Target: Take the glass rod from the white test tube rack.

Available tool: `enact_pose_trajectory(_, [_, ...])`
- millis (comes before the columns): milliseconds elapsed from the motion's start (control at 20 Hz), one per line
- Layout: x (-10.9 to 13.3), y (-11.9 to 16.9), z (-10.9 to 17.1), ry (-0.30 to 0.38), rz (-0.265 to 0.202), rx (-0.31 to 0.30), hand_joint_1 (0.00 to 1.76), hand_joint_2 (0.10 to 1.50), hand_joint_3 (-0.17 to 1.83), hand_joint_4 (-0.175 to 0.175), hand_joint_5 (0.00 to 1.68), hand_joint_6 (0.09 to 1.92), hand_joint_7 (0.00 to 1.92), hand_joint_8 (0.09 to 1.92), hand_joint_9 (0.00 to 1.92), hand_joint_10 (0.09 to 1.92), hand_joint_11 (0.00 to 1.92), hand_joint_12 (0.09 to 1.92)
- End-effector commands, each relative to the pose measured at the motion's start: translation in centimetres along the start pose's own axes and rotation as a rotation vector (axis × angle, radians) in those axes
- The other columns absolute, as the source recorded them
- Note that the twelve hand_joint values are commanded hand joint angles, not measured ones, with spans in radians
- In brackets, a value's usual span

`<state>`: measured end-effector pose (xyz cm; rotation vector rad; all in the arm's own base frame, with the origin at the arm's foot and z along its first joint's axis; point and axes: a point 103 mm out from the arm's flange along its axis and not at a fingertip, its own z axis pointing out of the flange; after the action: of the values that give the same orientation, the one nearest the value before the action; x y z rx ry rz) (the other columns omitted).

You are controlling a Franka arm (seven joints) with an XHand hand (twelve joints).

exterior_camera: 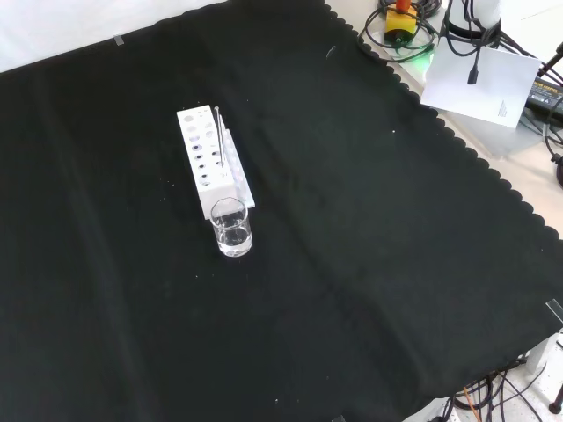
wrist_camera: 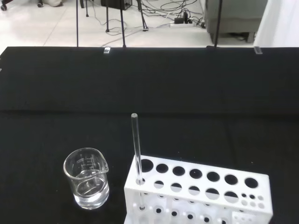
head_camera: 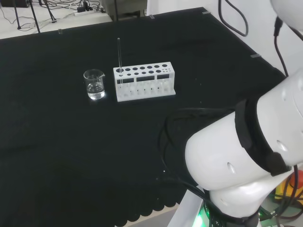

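White plastic, head view first: test tube rack (head_camera: 144,82) on the black cloth (head_camera: 71,142), nearer the cloth's far edge than its near scalloped edge and well clear of every corner. Glass rod (head_camera: 119,56) upright in a hole at the rack's left end, most of its length sticking up free above the top plate. Probably stood that way so it can be pinched high and drawn straight up. Clear beaker (head_camera: 94,84) just beside that same end, apart from the rack. Big white arm link (head_camera: 246,156) low at the right, far from the ware. State of the hand: cannot tell.

Front view: rack (exterior_camera: 204,149) end-on toward the camera, left of the cloth's middle and far from the scalloped right edge. Rod (exterior_camera: 220,141) leaning a little along the rack, at the end next to the beaker. Beaker (exterior_camera: 232,227) very close to the rack's near end, so likely something to steer clear of on the way in.

Wrist view: rod (wrist_camera: 136,144) seated in a corner hole of the rack (wrist_camera: 201,191), down through both plates. Other holes dark, apparently empty. Beaker (wrist_camera: 87,177) with what looks like a little clear liquid at the bottom. Task not yet begun, judging by the rod in its hole.
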<state>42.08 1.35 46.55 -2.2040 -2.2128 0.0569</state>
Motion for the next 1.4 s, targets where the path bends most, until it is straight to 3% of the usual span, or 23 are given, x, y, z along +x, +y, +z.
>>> enact_pose_trajectory(50, [0.7,3.9,1.9,0.014,-0.067,0.016,0.52,1.23,-0.09,-0.175,0.1,0.09,0.0,0.66,0.35,0.15,0.0,1.24])
enact_pose_trajectory(200, [1.0,4.9,2.8,0.012,-0.079,0.033,0.52,1.27,-0.16,-0.175,0.11,0.09,0.0,0.68,0.12,0.69,0.0,1.26])
enact_pose_trajectory(350, [1.4,5.9,3.9,0.012,-0.092,0.043,0.52,1.27,-0.17,-0.175,0.11,0.09,0.0,0.69,0.05,0.87,0.0,1.27])
enact_pose_trajectory(650, [1.6,8.1,5.7,0.042,-0.097,0.072,0.51,1.27,-0.17,-0.175,0.11,0.09,0.0,0.7,0.05,0.91,0.0,1.28])
enact_pose_trajectory(1400, [1.6,12.6,9.5,0.011,-0.116,0.121,0.52,1.27,-0.17,-0.175,0.11,0.09,0.0,0.74,0.07,0.93,0.0,1.33])
